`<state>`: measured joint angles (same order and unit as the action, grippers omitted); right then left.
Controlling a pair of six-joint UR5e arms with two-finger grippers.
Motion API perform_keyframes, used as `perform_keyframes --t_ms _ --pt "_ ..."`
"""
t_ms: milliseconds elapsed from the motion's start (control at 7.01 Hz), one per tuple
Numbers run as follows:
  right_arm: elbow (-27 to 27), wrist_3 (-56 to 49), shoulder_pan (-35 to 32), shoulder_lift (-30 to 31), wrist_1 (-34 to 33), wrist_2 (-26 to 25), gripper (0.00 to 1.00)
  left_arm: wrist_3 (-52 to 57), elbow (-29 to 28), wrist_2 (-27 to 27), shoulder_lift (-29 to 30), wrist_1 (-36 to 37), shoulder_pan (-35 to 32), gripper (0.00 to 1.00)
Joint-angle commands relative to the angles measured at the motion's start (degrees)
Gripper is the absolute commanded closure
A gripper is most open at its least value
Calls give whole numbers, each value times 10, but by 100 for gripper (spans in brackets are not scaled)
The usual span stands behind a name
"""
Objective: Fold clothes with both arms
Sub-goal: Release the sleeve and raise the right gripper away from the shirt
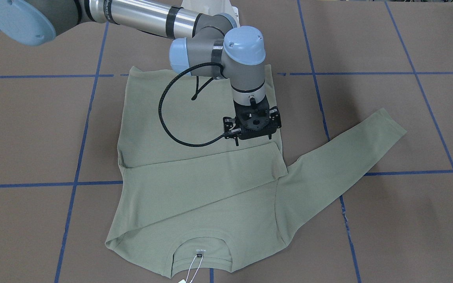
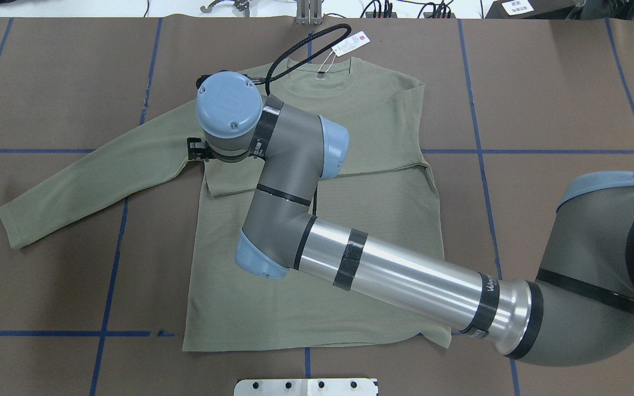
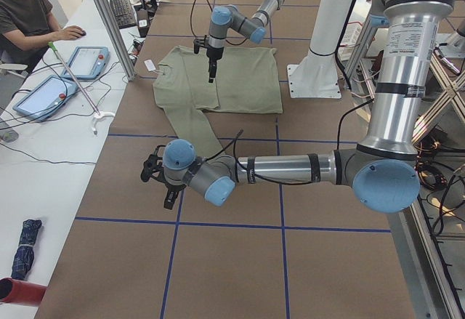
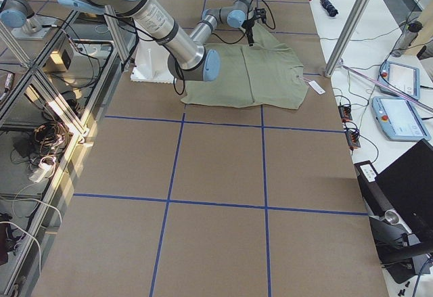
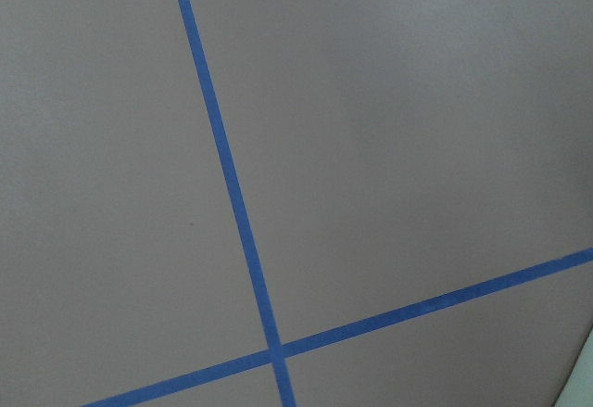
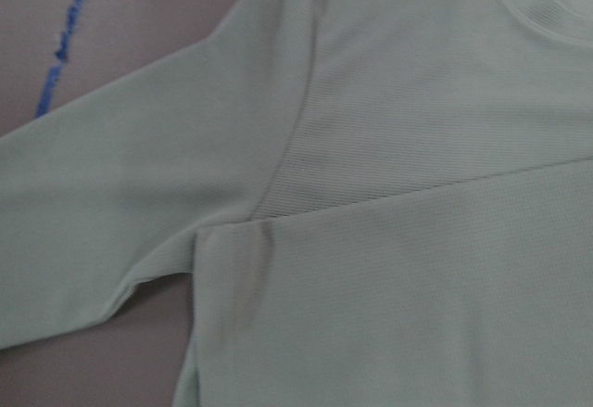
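Note:
The sage-green long-sleeved shirt lies flat on the brown table, neck and white hang tag toward the far edge. One sleeve is folded across the chest; the other sleeve stretches out over the table. My right arm reaches across the shirt, and its gripper points down just above the folded sleeve's cuff. Its fingers are hidden under the wrist, and none show in the right wrist view, which shows mostly shirt fabric. My left gripper hovers over bare table well away from the shirt; it is open.
Blue tape lines grid the brown table. The white pedestal base stands beside the shirt's hem. A person sits at a side table with tablets beyond the table's far edge, behind aluminium posts.

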<state>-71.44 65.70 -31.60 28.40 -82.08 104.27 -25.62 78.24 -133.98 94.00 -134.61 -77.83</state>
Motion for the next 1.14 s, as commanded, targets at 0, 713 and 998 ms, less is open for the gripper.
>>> perform_keyframes --t_ms 0,713,998 --pt "-117 -9 -46 81 -127 37 0 -192 19 53 -73 -181 84 0" --pt "-327 -172 -164 354 -149 167 0 -479 218 275 -173 -73 324 0" --pt "-335 -228 -195 397 -146 194 0 -477 211 310 -172 -44 329 0"
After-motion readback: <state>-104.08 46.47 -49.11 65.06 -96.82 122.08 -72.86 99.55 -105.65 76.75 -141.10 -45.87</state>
